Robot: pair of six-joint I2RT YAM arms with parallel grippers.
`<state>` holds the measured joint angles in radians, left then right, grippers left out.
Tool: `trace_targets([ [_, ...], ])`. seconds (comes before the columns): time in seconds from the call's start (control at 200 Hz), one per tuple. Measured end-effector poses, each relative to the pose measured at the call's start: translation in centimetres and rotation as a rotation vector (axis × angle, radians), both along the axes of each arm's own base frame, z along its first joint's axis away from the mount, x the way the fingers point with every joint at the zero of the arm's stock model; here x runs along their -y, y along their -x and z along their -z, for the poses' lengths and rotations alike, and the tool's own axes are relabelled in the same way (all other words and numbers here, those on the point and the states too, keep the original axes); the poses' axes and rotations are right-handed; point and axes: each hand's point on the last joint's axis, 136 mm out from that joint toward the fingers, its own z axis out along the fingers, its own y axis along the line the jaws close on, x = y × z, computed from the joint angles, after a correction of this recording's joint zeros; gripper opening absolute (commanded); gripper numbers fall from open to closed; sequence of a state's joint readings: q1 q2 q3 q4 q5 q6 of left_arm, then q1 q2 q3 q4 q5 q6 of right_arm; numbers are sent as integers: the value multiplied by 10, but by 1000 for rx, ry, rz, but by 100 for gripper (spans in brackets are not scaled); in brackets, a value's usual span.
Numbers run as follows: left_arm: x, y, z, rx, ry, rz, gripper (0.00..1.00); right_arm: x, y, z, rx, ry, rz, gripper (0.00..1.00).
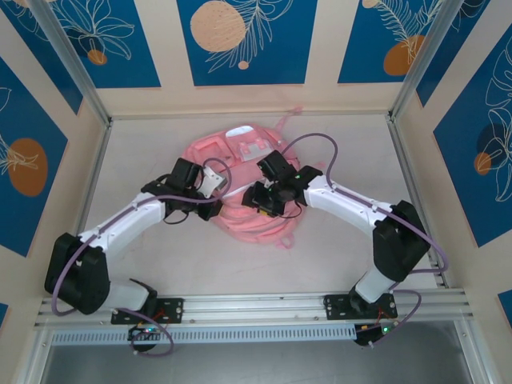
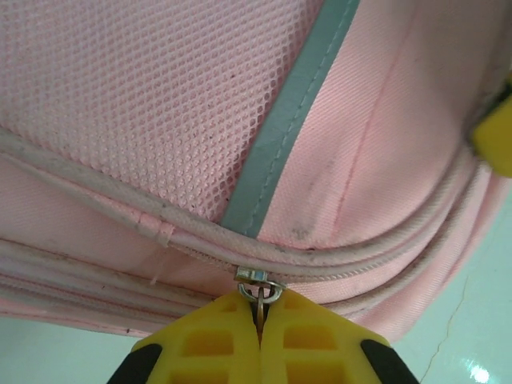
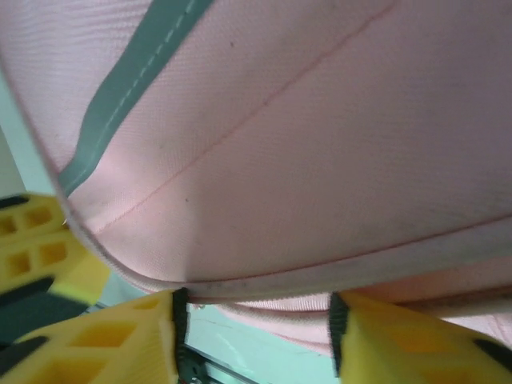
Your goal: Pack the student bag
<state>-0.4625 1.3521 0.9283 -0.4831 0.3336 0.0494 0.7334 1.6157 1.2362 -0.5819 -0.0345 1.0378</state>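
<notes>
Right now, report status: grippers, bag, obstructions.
Left gripper shut on zipper pull. Right gripper open, straddling student bag edge. Bag flat on table. No obstruction seen.

Pink student bag (image 1: 240, 148) bears grey-green strip (image 2: 293, 112), silver zip pull (image 2: 258, 278); jaws yellow.

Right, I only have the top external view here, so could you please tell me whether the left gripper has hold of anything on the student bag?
Observer: Yes. In its wrist view the left gripper is shut on a small metal zipper pull at the edge of the student bag.
Operator: Thank you. And how does the right gripper stand?
Observer: The right gripper is open, its jaws set apart on either side of a fold of the bag's pink edge.
Operator: Is there a landmark close to that zip?
Observer: A grey strip runs down to the piping just above the pull, with pink mesh on its left.
</notes>
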Motion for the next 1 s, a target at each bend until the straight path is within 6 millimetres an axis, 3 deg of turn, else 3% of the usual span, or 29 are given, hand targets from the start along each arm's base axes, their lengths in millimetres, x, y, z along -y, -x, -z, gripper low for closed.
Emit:
trace_targets([
  [0.115, 0, 5, -2, 5, 44, -26, 0, -7, -6, -1, 5, -23, 17, 26],
  [0.24, 0, 13, -4, -4, 85, -48, 0, -15, -8, -2, -6, -44, 42, 19],
  [0.44, 3, 22, -4, -19, 109, -56, 0, -26, -17, 1, -22, -64, 84, 15],
  [0.755, 23, 34, -4, -29, 151, -37, 0, -26, -26, 3, -19, -51, 139, 15],
  [0.785, 26, 35, -4, -30, 157, -32, 4, -25, -27, 4, -16, -49, 142, 15],
  [0.93, 37, 43, -7, -60, 190, -16, 46, -22, -32, 2, 0, -52, 156, 23],
  [1.0, 42, 50, -10, -87, 214, -7, 55, -18, -33, -2, 25, -54, 153, 29],
])
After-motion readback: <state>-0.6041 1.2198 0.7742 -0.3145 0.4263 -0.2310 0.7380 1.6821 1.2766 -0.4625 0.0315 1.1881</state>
